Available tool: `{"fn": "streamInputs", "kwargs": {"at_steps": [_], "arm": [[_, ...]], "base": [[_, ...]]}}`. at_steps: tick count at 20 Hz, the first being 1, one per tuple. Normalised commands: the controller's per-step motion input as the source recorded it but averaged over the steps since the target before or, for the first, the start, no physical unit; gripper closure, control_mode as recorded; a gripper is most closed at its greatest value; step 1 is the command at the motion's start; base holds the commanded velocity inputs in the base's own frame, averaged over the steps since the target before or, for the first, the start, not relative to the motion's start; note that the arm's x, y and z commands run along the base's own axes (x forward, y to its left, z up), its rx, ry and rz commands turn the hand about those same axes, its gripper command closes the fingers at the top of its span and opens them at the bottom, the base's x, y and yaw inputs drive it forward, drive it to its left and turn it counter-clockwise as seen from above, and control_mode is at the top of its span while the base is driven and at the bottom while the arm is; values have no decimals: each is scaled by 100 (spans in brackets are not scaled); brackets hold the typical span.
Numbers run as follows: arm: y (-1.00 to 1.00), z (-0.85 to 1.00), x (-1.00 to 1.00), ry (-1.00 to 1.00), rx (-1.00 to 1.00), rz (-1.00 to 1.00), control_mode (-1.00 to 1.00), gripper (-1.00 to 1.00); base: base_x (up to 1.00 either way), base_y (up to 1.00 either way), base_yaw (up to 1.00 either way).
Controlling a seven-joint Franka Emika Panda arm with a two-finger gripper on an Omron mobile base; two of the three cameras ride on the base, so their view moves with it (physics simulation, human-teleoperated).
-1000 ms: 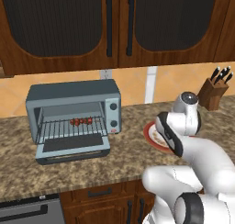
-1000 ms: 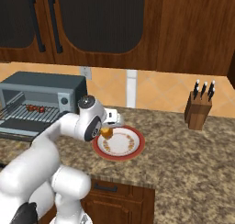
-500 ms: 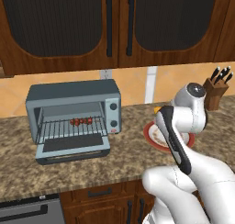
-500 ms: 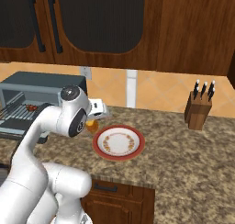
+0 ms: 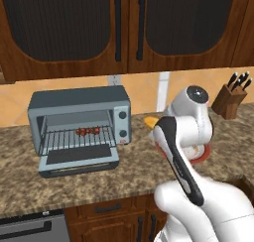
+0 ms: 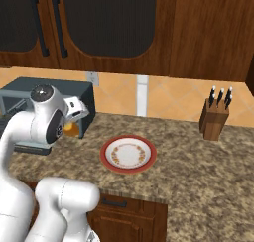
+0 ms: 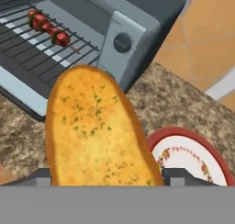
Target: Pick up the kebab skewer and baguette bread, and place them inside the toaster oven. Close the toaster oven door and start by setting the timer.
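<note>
Item: baguette bread (image 7: pixel 98 131). Held in the gripper (image 7: pixel 105 175), jaws clamped on its near end, loaf running lengthwise away from the hand. It is carried in the air above the counter, between the plate (image 7: pixel 193 159) and the toaster oven (image 7: pixel 124 16).

Item: kebab skewer (image 5: pixel 88 131). Lies on the wire rack inside the toaster oven, toward the middle of the rack, well apart from the gripper.

Item: toaster oven door (image 5: pixel 79 161). Dropped fully open, lying flat toward the counter's front edge.

View notes: the hand view shows the loaf's speckled golden crust, one dark knob on the control panel and the plate's red rim just beyond the bread. The left base view shows only the loaf's tip (image 5: pixel 150 121) poking out from behind the white wrist, and both knobs. In the right base view the arm covers most of the oven; an orange patch of bread (image 6: pixel 72 129) shows under the hand.

Surroundings: red-rimmed plate (image 6: pixel 128 153) on speckled stone counter (image 6: pixel 198 171); knife block (image 6: pixel 215 118) at the far right by the wall; dark wood cabinets (image 5: pixel 119 28) overhead.
</note>
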Motion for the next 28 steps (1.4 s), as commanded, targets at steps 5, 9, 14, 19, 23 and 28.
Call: {"fn": "streamInputs", "kwargs": {"at_steps": [5, 9, 14, 19, 23, 28], "arm": [[100, 18, -21, -1, -15, 5, -100, 100], [100, 5, -13, 0, -16, 4, -100, 100], [97, 0, 0, -4, -19, 1, -100, 100], [64, 0, 29, -3, -9, 8, -100, 100], [47, 0, 69, 0, -4, 10, -100, 100], [45, -15, 62, 0, -6, 9, -100, 100]], "base": [[0, 0, 0], [0, 0, 0], [0, 0, 0], [0, 0, 0], [0, 0, 0], [0, 0, 0]]}}
